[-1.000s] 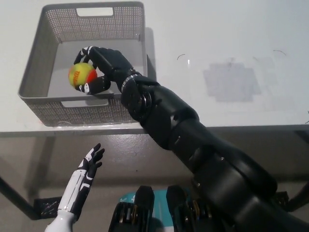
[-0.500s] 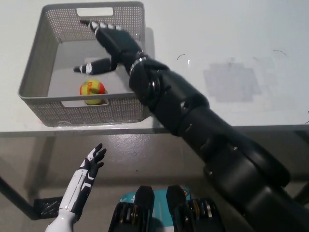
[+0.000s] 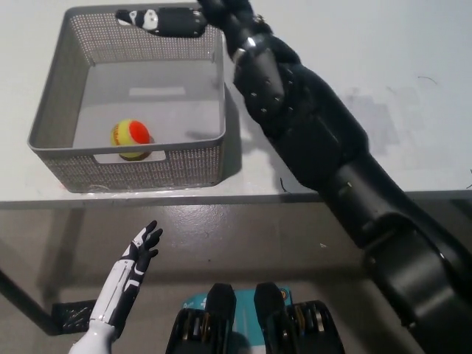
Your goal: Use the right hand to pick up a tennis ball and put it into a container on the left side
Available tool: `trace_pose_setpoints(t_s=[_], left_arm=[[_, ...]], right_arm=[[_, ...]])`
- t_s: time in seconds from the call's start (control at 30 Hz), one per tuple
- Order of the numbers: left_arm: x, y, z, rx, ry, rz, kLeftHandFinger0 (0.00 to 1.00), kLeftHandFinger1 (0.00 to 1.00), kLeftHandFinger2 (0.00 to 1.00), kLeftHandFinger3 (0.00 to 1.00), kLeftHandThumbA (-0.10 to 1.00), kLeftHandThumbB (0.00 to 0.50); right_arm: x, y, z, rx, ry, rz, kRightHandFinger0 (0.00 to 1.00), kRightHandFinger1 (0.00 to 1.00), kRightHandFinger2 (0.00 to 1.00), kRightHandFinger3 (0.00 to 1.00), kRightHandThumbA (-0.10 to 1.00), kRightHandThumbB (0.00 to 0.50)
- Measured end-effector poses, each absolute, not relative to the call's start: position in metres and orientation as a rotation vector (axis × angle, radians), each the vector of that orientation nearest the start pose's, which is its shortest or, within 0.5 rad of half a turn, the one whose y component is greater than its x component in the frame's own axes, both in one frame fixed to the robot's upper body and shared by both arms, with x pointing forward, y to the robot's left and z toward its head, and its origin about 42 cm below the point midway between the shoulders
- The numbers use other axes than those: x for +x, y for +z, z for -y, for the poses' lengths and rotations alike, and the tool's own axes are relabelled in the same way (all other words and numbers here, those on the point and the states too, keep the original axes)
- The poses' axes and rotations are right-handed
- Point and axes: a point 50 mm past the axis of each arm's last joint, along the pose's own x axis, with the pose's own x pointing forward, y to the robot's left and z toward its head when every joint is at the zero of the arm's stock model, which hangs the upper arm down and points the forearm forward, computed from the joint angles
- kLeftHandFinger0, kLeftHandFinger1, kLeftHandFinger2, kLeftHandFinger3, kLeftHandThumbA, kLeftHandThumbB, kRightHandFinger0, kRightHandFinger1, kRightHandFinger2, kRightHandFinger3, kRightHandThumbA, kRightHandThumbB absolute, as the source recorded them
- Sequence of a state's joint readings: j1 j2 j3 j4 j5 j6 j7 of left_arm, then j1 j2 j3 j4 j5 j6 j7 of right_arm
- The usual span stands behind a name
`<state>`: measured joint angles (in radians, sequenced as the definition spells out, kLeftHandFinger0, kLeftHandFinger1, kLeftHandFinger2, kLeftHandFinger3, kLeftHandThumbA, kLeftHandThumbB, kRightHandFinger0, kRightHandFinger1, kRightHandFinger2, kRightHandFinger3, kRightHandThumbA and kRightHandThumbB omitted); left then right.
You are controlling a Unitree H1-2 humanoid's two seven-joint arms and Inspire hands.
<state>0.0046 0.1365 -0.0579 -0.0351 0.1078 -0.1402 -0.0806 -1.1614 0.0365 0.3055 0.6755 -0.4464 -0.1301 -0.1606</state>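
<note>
A yellow and orange tennis ball (image 3: 130, 138) lies on the floor of the grey mesh basket (image 3: 59, 110) at the table's left, near the basket's front wall. My black right hand (image 3: 184, 18) is raised over the basket's far rim, open, fingers spread and holding nothing. It is well apart from the ball. My white left hand (image 3: 140, 247) rests low at the lower left, below the table's front edge, fingers apart and empty.
The white table (image 3: 332, 66) stretches to the right of the basket, with a grey rectangular patch (image 3: 369, 122) partly behind my right arm. The table's front edge (image 3: 243, 198) runs across the middle of the picture.
My right hand let go of the ball over the basket, then lifted up and away to the far rim. The ball dropped and settled on the basket floor near the front wall.
</note>
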Motion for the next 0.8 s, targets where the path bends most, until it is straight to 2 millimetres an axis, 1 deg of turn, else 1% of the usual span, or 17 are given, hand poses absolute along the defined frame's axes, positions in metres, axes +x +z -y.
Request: trace_pose_setpoints(t_s=[0.07,0.1,0.17,0.23,0.27,0.33,0.37,0.4,0.47,0.5,0.53,0.57,0.6,0.67,0.73,0.77,0.8], left_arm=[[0.281,0.112,-0.232,0.246,-0.155,0.157,1.00,1.00,1.00,1.00,1.00,0.118],[0.281,0.112,-0.232,0.246,-0.155,0.156,1.00,1.00,1.00,1.00,1.00,0.113],[0.280,0.111,-0.232,0.245,-0.154,0.152,1.00,1.00,1.00,1.00,1.00,0.106],[0.280,0.110,-0.233,0.245,-0.154,0.148,1.00,1.00,1.00,1.00,1.00,0.107],[0.280,0.110,-0.233,0.245,-0.154,0.147,1.00,1.00,1.00,1.00,1.00,0.107],[0.279,0.108,-0.233,0.245,-0.153,0.139,1.00,1.00,1.00,1.00,1.00,0.108],[0.279,0.107,-0.233,0.245,-0.153,0.135,1.00,1.00,1.00,1.00,1.00,0.113],[0.279,0.106,-0.233,0.245,-0.153,0.133,1.00,1.00,1.00,1.00,1.00,0.116],[0.279,0.104,-0.234,0.245,-0.153,0.126,1.00,1.00,1.00,1.00,1.00,0.114],[0.279,0.104,-0.234,0.245,-0.153,0.124,1.00,1.00,1.00,1.00,1.00,0.113],[0.279,0.103,-0.234,0.244,-0.152,0.124,1.00,1.00,1.00,1.00,1.00,0.114],[0.279,0.103,-0.234,0.245,-0.152,0.123,1.00,1.00,1.00,1.00,1.00,0.124],[0.279,0.103,-0.234,0.245,-0.152,0.123,1.00,1.00,1.00,1.00,1.00,0.110],[0.279,0.103,-0.234,0.245,-0.152,0.123,1.00,1.00,1.00,1.00,1.00,0.109],[0.279,0.103,-0.234,0.245,-0.151,0.122,1.00,1.00,1.00,1.00,1.00,0.116],[0.279,0.103,-0.234,0.244,-0.152,0.121,1.00,1.00,1.00,1.00,1.00,0.108],[0.279,0.103,-0.234,0.244,-0.152,0.121,1.00,1.00,1.00,1.00,1.00,0.116]], right_arm=[[0.506,0.389,0.018,-0.635,0.268,0.753,1.00,1.00,1.00,1.00,1.00,0.356],[0.505,0.387,0.022,-0.629,0.263,0.755,1.00,1.00,1.00,1.00,1.00,0.343],[0.497,0.376,0.043,-0.604,0.241,0.755,1.00,1.00,1.00,1.00,1.00,0.327],[0.491,0.366,0.061,-0.586,0.221,0.752,1.00,1.00,1.00,1.00,1.00,0.339],[0.487,0.360,0.069,-0.579,0.211,0.748,1.00,1.00,1.00,1.00,1.00,0.338],[0.477,0.344,0.093,-0.563,0.186,0.728,1.00,1.00,1.00,1.00,1.00,0.327],[0.470,0.336,0.104,-0.553,0.172,0.726,1.00,1.00,1.00,1.00,1.00,0.311],[0.465,0.330,0.113,-0.545,0.164,0.720,1.00,1.00,1.00,1.00,1.00,0.283],[0.448,0.311,0.136,-0.516,0.146,0.697,1.00,1.00,1.00,1.00,1.00,0.241],[0.441,0.304,0.144,-0.507,0.139,0.688,1.00,1.00,1.00,1.00,1.00,0.235],[0.429,0.292,0.156,-0.483,0.129,0.670,1.00,1.00,1.00,1.00,1.00,0.231],[0.422,0.285,0.162,-0.471,0.125,0.659,1.00,1.00,1.00,1.00,1.00,0.252],[0.410,0.275,0.171,-0.450,0.119,0.644,1.00,1.00,1.00,1.00,1.00,0.260],[0.388,0.254,0.186,-0.408,0.112,0.602,1.00,1.00,1.00,1.00,1.00,0.279],[0.371,0.233,0.196,-0.369,0.109,0.544,1.00,1.00,1.00,1.00,1.00,0.271],[0.363,0.224,0.199,-0.349,0.112,0.518,1.00,1.00,1.00,1.00,1.00,0.252],[0.356,0.214,0.203,-0.330,0.116,0.489,1.00,1.00,1.00,1.00,1.00,0.240]])
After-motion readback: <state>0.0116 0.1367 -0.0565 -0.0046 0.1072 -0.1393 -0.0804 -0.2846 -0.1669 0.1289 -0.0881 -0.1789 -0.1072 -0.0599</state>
